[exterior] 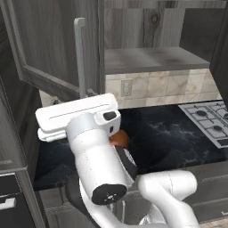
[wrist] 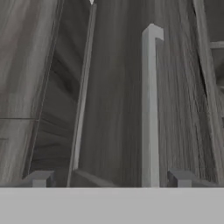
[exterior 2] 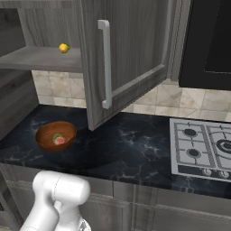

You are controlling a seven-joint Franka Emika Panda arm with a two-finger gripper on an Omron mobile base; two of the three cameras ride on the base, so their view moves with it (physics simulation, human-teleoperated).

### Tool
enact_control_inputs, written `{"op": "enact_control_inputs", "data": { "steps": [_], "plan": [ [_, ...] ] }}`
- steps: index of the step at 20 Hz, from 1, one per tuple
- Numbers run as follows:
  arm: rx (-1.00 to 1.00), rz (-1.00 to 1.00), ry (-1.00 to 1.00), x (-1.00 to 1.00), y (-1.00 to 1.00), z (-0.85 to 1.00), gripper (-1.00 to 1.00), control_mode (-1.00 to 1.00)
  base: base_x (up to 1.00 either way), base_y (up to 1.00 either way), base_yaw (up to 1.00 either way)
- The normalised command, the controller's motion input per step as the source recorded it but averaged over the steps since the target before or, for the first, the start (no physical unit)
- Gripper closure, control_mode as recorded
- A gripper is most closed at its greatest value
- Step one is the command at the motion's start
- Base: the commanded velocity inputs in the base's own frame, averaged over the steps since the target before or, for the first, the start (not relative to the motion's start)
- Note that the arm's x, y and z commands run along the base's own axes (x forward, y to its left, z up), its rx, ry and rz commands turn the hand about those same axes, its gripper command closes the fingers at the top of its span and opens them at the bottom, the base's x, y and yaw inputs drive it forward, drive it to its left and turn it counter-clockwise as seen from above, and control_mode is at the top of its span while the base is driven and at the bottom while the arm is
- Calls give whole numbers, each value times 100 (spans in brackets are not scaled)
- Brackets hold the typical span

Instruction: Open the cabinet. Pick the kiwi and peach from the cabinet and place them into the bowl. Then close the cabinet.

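Observation:
The cabinet stands open, and both doors are swung out. My gripper is open and faces the left door, whose silver bar handle runs between my fingertips, closer to the right fingertip, with no contact visible. In the left base view my white hand sits just below that handle. The wooden bowl rests on the black counter. Inside it lie the green-brown kiwi and the pink peach. The arm hides most of the bowl in the left base view.
A small yellow fruit lies on the cabinet shelf. The right door juts out over the counter with its handle. A gas stove sits at the right, and a dark appliance hangs above it.

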Motion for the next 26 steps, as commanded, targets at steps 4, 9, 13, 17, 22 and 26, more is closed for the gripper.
{"op": "enact_control_inputs", "data": {
  "steps": [4, 9, 13, 17, 22, 26],
  "plan": [
    [0, -28, -1, 92, 27, 0, -100, -100, 0, 0, 0],
    [0, -21, 0, 92, -3, 0, -100, -100, 0, 0, 0],
    [6, -5, 0, 100, -49, -3, -100, -100, 0, 0, 0],
    [11, -1, 0, 100, -62, -10, -100, -100, 0, 0, 0],
    [13, 0, 0, 100, -57, -19, -100, -100, 0, 0, 0],
    [9, 0, 1, 100, -34, -17, -100, -100, 0, 0, 0]
  ]
}}
